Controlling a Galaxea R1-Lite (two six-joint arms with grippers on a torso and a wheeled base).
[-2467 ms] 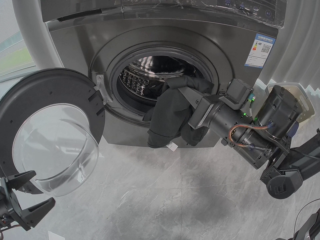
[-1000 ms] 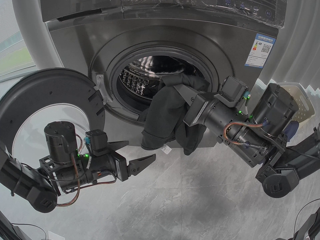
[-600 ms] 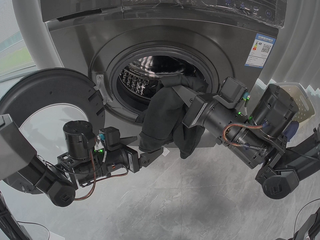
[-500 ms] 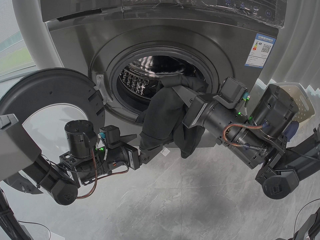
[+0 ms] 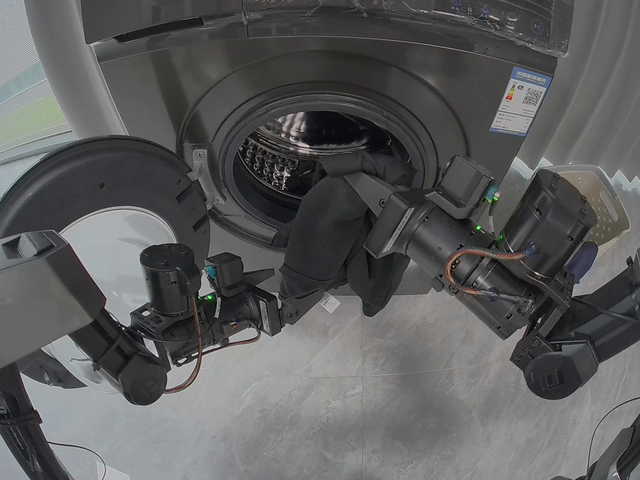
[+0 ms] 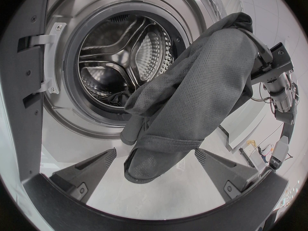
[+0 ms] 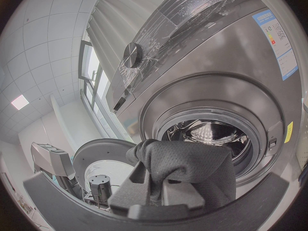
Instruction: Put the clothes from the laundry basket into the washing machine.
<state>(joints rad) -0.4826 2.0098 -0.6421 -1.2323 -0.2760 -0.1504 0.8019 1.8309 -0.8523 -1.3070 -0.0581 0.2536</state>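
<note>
Squarely ahead stands the grey front-loading washing machine [image 5: 320, 68], on a pale tiled floor [image 5: 373, 401]. Its round door [image 5: 100, 175] is swung wide open to the robot's left, and the steel drum [image 6: 128, 58] is exposed. A small dark heap [image 6: 113, 98] lies at the drum's bottom. A blue-edged label [image 5: 520, 101] sits on the machine's front at the upper right. The white laundry basket [image 5: 610, 201] stands to the right of the machine, partly hidden behind the right arm.

A dark mesh garment [image 5: 330, 228] hangs at the mouth of the drum. Its top is level with the opening, and its lower part hangs free in front of the door rim and the machine's front without reaching the floor. The right gripper [image 7: 154, 190] is pinched tight on the garment's upper bunch, just in front of the opening. The left gripper [image 6: 154, 153] is low at the garment's bottom hem, its fingers [image 6: 96, 164] spread wide with the hem hanging between them. A small white care tag [image 5: 329, 303] dangles from the hem beside the left gripper.
</note>
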